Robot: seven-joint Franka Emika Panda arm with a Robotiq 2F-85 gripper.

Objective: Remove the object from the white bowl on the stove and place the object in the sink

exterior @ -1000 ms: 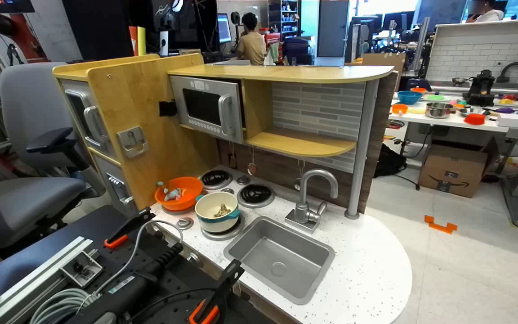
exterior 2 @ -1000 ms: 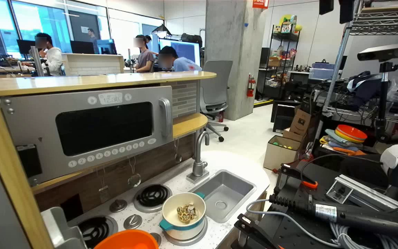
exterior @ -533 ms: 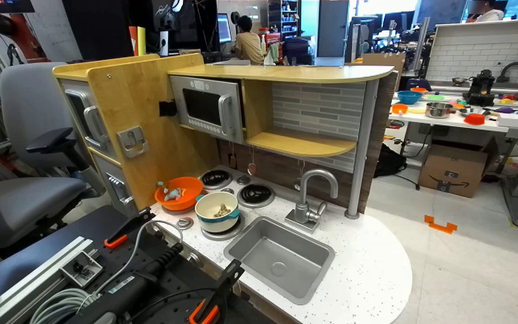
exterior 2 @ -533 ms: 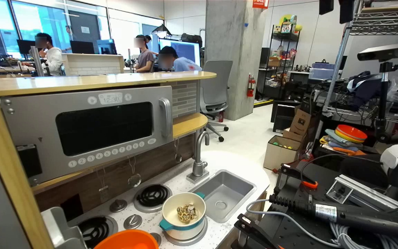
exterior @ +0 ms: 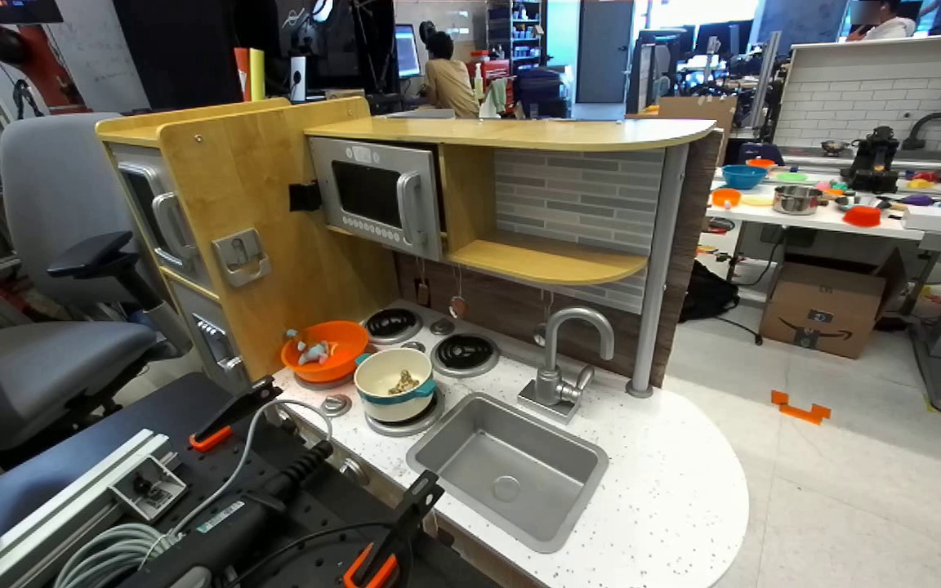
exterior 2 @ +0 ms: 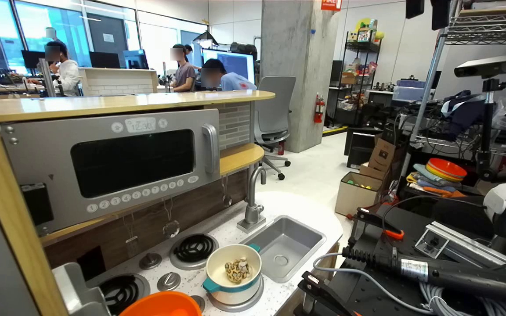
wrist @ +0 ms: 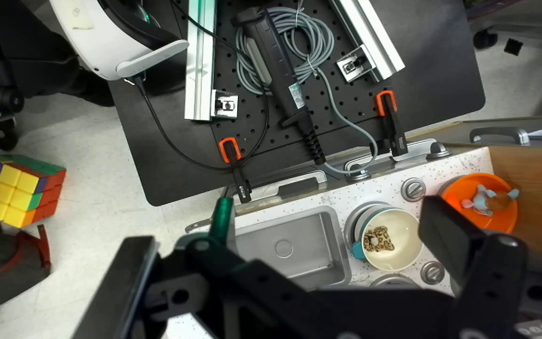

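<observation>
Tan with dark spots, the object [wrist: 378, 239] lay in the white bowl [wrist: 405, 246] on the stove [exterior 2: 189, 278], well apart from the end effector [wrist: 286, 228]. Its fingers [wrist: 450, 235] stood wide apart, gripping nothing; the wrist view showed the object between them, nearer one.

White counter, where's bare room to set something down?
The rounded end looks bare, bordered by sink, faucet and grey post. The sink's floor looks bare too. The stove is crowded around the white bowl and orange bowl, close together among knobs.
</observation>
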